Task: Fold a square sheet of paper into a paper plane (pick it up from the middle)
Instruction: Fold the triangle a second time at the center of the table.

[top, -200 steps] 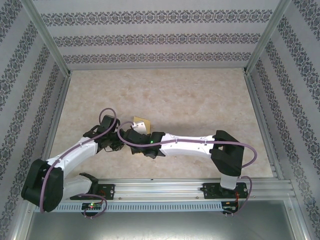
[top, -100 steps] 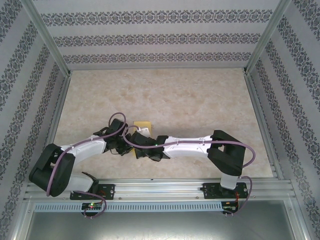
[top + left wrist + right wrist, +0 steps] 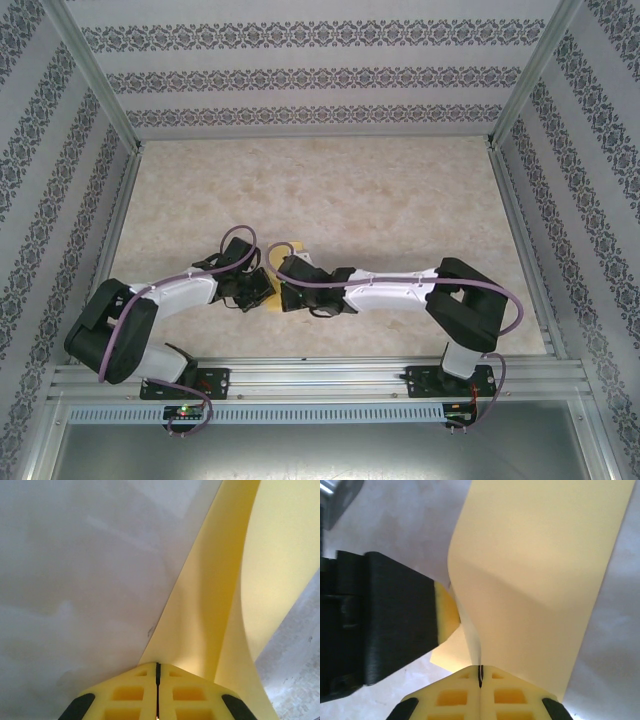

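Observation:
The square sheet of paper (image 3: 289,246) is thin and yellow and hangs bent between my two grippers over the middle-left of the table. My left gripper (image 3: 158,664) is shut, and the sheet (image 3: 220,605) fans up and to the right from its tips. My right gripper (image 3: 480,667) is shut on the sheet's lower edge, with the paper (image 3: 535,570) curving up from the slit. The left gripper's yellow pad (image 3: 446,612) touches the sheet's left fold. From above, the left gripper (image 3: 262,287) and right gripper (image 3: 284,293) nearly meet. A paper plane is out of view.
The beige marbled table (image 3: 400,200) is walled by patterned panels at the back and both sides. An aluminium rail (image 3: 330,378) with the arm bases runs along the near edge. Purple cables loop over both wrists.
The left arm swung right to the sheet and its jaws closed. The right gripper shifted slightly right with the paper and stayed shut.

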Controlling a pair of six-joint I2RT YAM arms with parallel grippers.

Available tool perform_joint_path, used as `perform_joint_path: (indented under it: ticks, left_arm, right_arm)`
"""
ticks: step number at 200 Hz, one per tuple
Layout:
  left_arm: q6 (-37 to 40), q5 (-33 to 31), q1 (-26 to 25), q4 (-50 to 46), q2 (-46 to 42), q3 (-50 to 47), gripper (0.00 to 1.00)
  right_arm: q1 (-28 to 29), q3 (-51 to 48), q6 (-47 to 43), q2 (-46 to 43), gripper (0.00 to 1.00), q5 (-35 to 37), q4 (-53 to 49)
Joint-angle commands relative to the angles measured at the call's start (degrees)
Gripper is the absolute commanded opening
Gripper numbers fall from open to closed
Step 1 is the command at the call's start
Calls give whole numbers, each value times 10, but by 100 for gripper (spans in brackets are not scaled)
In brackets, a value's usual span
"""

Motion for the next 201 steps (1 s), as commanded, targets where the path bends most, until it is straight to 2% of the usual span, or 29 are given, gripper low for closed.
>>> perform_joint_path:
  ticks: [1, 67, 155, 201]
  left_arm:
    - [10, -28, -7, -22, 17, 4, 8]
    - [21, -49, -7, -52, 17, 19, 7]
    - [49, -66, -7, -84, 40, 47, 7]
    - [64, -73, -7, -98, 59, 61, 4]
  right_arm:
    - [-27, -15, -47, -8, 0, -98, 49]
    - [-112, -45, -109, 0, 0, -231, 75]
    - [-174, -15, -182, 41, 0, -294, 38]
    - [-188, 13, -208, 68, 0, -315, 17]
